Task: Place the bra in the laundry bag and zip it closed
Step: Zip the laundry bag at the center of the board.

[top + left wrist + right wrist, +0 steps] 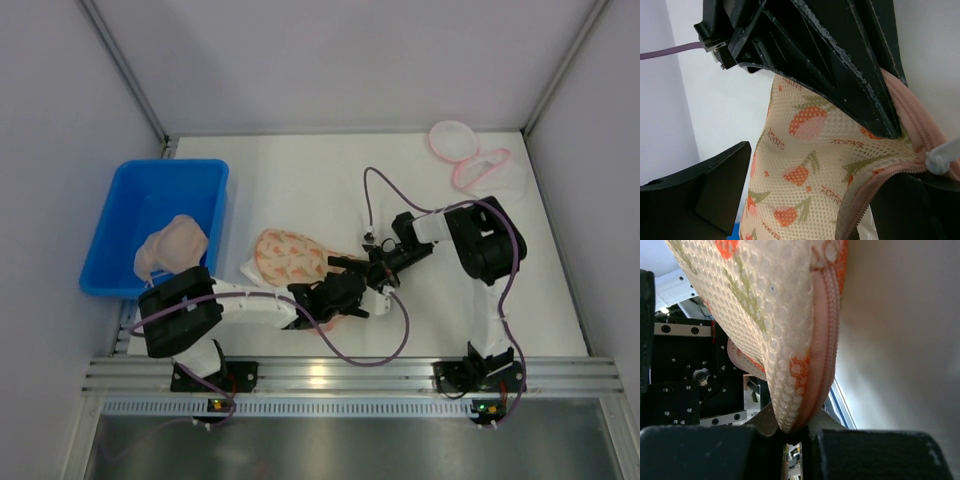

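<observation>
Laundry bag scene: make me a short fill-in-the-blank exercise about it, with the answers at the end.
The right pincer pinches the laundry bag by its zipper, which is coloured ____.
The bin is coloured ____.
In the top external view, the bag lies to the ____ of that bin.
Missing words: pink; blue; right.
</observation>
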Action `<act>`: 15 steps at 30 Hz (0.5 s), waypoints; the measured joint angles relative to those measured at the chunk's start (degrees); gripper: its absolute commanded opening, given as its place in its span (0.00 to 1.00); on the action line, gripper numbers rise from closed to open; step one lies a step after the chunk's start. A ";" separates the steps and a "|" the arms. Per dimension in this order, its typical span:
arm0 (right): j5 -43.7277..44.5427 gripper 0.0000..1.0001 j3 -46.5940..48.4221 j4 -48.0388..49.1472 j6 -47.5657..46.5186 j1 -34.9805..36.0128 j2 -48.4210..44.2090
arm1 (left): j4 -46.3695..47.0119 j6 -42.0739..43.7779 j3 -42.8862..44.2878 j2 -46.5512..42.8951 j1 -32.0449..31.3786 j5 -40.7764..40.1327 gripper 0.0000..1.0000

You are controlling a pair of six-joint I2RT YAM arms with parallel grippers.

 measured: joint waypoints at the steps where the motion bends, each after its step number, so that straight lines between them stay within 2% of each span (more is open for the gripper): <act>1: -0.02 0.00 0.04 -0.04 -0.02 0.00 0.00 | 0.24 0.28 -0.26 -0.33 -0.02 -0.09 0.95; 6: -0.17 0.00 0.72 -0.50 0.04 -0.07 0.00 | -3.87 0.39 -0.70 -5.60 -0.42 1.01 0.96; 15: -0.13 0.00 1.31 -0.59 0.46 -0.90 0.00 | -20.57 -3.30 -0.37 -20.17 -0.55 13.88 0.90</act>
